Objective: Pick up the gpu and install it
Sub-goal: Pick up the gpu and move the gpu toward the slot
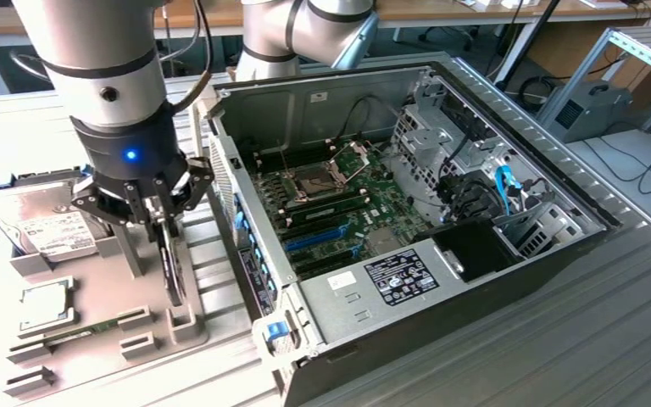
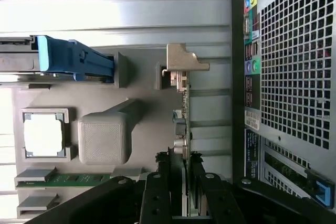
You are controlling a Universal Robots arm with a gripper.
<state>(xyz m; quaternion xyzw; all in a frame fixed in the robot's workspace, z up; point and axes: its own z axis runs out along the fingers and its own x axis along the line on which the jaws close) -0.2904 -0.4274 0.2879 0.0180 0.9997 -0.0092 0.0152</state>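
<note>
The gpu (image 1: 172, 263) (image 2: 181, 124) hangs upright from the gripper above the grey parts tray (image 1: 99, 284) (image 2: 149, 129), outside the computer and lifted clear of its slotted support. In the wrist view it appears edge-on, with its metal bracket (image 2: 184, 62) at the end farthest from the camera. The gripper (image 1: 162, 222) (image 2: 182, 174) hangs straight above the card, and its 2 black fingers (image 2: 156, 195) sit 1 on each face of the upper edge, pressed against the card as far as the wrist view tells. Just beside the card on the tray stands a blocky grey post (image 1: 116, 250) (image 2: 102, 137). Farther toward the exterior view's left lie a silver hard drive with a white label (image 1: 37, 225), held in a blue-edged caddy (image 2: 79, 61), then a square processor (image 1: 43, 307) (image 2: 44, 134) in its own recess, and a narrow green memory stick (image 1: 82, 332) (image 2: 63, 180) near the tray's front. Just to the exterior view's right of the tray lies the open computer case (image 1: 303, 102) (image 2: 294, 66) on its side, its green motherboard (image 1: 337, 212) facing up. Tray and case both rest on a ribbed metal table (image 1: 597, 331).
</note>
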